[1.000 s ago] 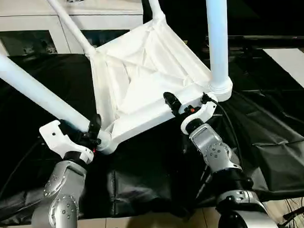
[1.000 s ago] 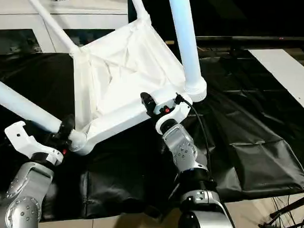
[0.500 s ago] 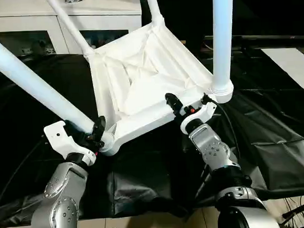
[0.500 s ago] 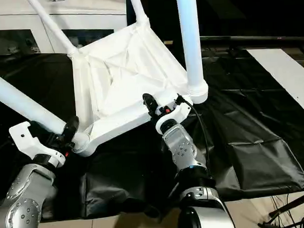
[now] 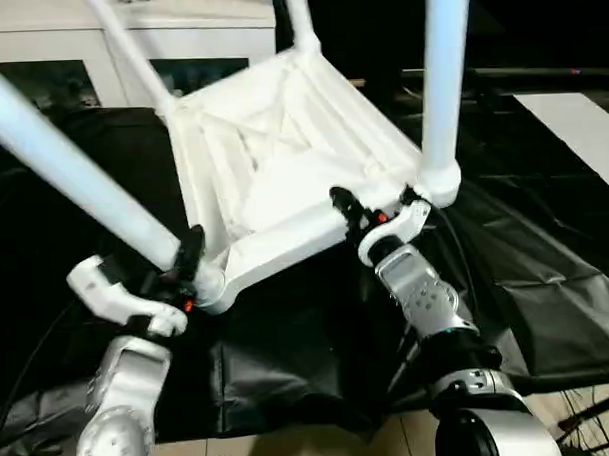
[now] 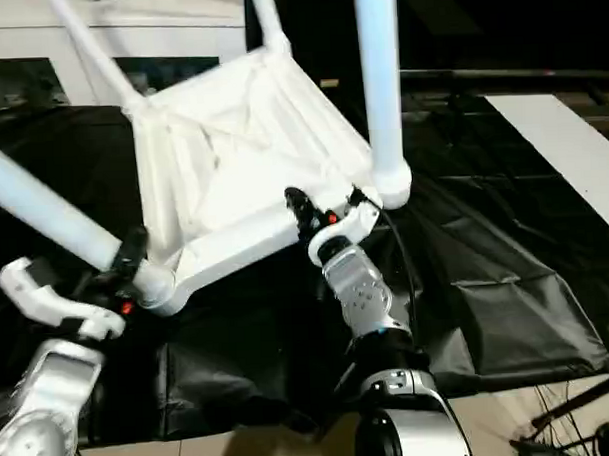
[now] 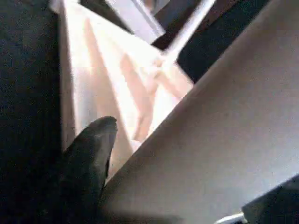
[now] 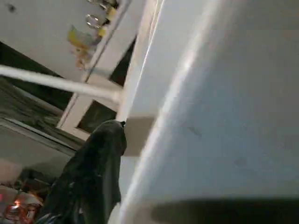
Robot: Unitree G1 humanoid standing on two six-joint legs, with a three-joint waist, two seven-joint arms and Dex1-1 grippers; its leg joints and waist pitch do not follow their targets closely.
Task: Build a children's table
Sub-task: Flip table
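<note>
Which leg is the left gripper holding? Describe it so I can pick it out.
Start at the white tabletop, tilted upside down above the black table. Go to its near corner on the robot's left. The leg there slants up and left, gripped at its base by the left gripper; the others rise steeper.

Lab-like room: black-sheeted work table [image 5: 546,280], glass-doored white cabinet [image 5: 48,57].

head stereo: high, facing forward and down over both forearms, eyes slightly offset, sharing tabletop [image 5: 282,169] and legs | left wrist: pressed close against a leg [image 7: 224,140], facing tabletop underside | right wrist: very close under tabletop edge, facing cabinet [image 8: 42,28]
</note>
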